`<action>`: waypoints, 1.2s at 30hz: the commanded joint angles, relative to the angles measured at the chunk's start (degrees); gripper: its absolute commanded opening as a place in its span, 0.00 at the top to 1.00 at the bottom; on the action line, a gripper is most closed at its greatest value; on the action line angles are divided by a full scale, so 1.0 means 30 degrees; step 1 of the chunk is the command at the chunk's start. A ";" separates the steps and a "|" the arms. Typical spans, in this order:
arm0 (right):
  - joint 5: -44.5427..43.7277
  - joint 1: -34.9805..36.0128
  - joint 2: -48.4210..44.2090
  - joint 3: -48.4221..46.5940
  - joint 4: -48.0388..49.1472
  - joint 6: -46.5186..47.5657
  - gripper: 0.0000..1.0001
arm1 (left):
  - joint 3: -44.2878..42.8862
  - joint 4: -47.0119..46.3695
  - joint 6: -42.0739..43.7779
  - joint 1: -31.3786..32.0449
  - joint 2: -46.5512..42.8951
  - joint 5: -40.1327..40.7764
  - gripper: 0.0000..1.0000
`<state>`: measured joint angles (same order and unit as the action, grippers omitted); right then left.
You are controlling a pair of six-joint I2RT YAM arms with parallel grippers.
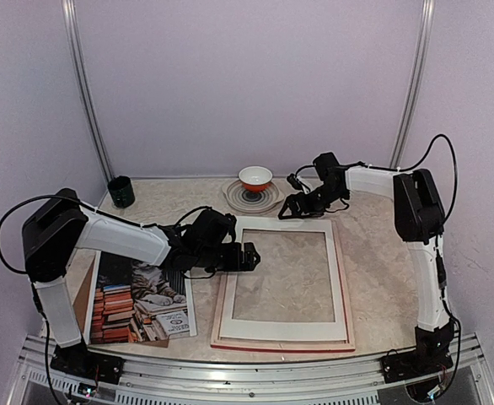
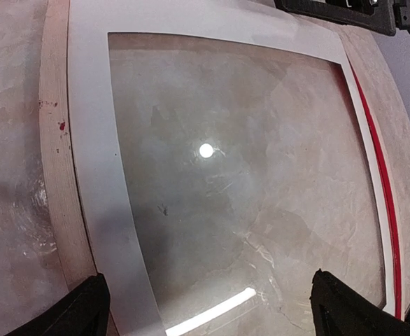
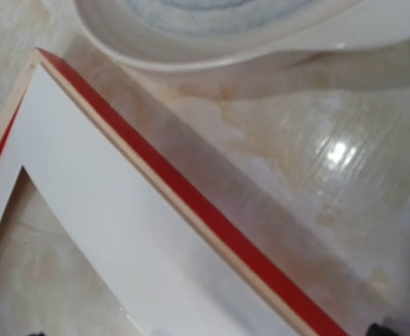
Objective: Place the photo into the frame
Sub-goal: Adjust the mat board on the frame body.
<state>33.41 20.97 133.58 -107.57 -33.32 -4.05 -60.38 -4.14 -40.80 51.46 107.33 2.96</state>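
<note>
Top external view: the frame (image 1: 343, 287) lies flat at the middle of the table (image 1: 373, 253), pale wood back up, a thin red line showing along its rim. A white mat (image 1: 230, 295) sits inside it, over the clear pane.

My left pincer (image 1: 249, 256) hangs over the frame's 10 o'clock edge. In the left wrist view my fingertips (image 2: 79, 311) stand wide apart at the bottom corners, holding nothing, with the mat and pane spread below and between them.

The photo (image 1: 146, 295), a tabby cat with stacks of books, lies flat at 9 o'clock of the frame, just beside it, partly under my left arm. It is outside the frame and in neither pincer.

My right pincer (image 1: 291, 208) is at the frame's 12 o'clock edge. In the right wrist view only dark slivers of fingertip (image 3: 381, 329) show at the bottom corners, far apart, gripping nothing; the red edge lies beneath.

A plate (image 1: 234, 198) with a bowl (image 1: 255, 178) stands at 12 o'clock of the frame.
</note>
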 commanded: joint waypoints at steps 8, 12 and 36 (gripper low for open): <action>0.0962 0.0304 -0.1511 0.1107 0.0134 0.0610 0.01 | 0.0171 -0.0121 -0.0344 0.0071 0.0377 -0.0315 0.01; 0.0962 0.0304 -0.1826 0.1221 0.0383 0.0756 0.01 | 0.0205 -0.0085 -0.0345 0.0051 0.0329 -0.0244 0.01; 0.0969 0.0304 -0.0553 0.0702 -0.0574 0.1848 0.01 | 0.0723 -0.0387 -0.0667 -0.0045 -0.0223 0.0198 0.01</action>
<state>36.23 21.26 130.04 -104.31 -33.56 -0.01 -59.66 -5.78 -42.22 51.46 107.63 2.31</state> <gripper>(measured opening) 0.993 0.989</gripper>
